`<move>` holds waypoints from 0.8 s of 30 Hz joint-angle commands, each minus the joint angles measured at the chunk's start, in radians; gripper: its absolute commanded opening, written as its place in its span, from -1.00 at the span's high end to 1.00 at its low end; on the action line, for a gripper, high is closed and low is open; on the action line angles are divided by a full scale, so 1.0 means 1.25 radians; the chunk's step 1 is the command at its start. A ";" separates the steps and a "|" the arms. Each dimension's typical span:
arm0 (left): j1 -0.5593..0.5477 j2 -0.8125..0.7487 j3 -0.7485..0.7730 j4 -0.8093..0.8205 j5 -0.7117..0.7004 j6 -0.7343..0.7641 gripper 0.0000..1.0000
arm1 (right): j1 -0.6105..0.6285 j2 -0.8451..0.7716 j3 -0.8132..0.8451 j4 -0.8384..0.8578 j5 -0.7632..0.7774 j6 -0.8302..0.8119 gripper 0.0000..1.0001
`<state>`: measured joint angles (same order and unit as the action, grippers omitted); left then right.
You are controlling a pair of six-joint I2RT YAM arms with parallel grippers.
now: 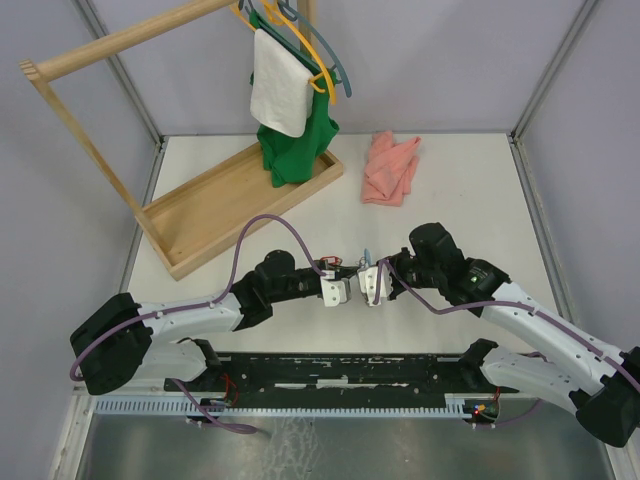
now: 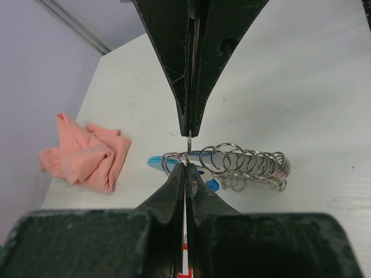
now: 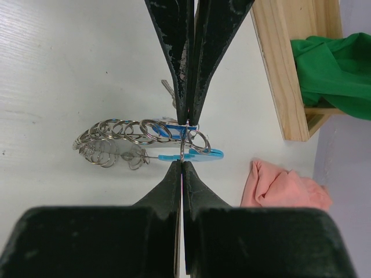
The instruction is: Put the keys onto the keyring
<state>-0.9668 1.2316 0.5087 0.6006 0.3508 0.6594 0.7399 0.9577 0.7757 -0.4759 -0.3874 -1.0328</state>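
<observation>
Keyring [image 2: 249, 165] in the spotlight: a string of small silver rings bunched into a coil, held up above the white table [image 1: 480, 200] mid-field, right where the two arms meet. From above it shows only as a fleck of blue and silver [image 1: 365, 257] past the fingertips. A bright blue strip [image 3: 194, 155] runs through the near end of the coil [image 3: 116, 134], with a second, darker blue piece [image 3: 168, 130] among the rings. I cannot tell whether either is a tag or part of the loop. One silver key [image 3: 167, 88] peeks out beside the far finger.

Now the grippers, nose to nose! Left gripper [image 2: 185, 168] is clenched tight, fingers pressed flat together, and there is a speck of red in the seam low down. Right gripper [image 2: 189, 133] comes in from the opposite side, equally clamped. A thin sliver of silver metal bridges the two tips, seen edge-on. Ring or key? Too fine to call. The right wrist camera tells the same story: right gripper [image 3: 183, 165] and left gripper [image 3: 186, 119] tip to tip over the blue end of the coil. The overhead view has them level, left [image 1: 340, 291] and right [image 1: 368, 287].

Out wide, a crumpled pink cloth [image 1: 390, 168] lies at the back of the table. To the left stands the wooden rack [image 1: 240, 205], with a green garment [image 1: 290, 150] and a white towel [image 1: 278, 90] hanging from it.
</observation>
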 commanded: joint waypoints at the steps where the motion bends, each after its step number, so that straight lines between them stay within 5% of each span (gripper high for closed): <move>1: -0.005 -0.005 0.032 0.047 0.025 -0.032 0.95 | 0.006 0.002 0.021 0.015 -0.013 0.011 0.99; 24: -0.006 -0.022 0.022 0.023 0.010 -0.028 0.95 | 0.006 -0.004 0.024 0.015 0.035 0.019 0.99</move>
<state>-0.9672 1.2285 0.5098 0.5995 0.3496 0.6594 0.7444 0.9592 0.7757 -0.4725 -0.3649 -1.0321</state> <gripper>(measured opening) 0.032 0.012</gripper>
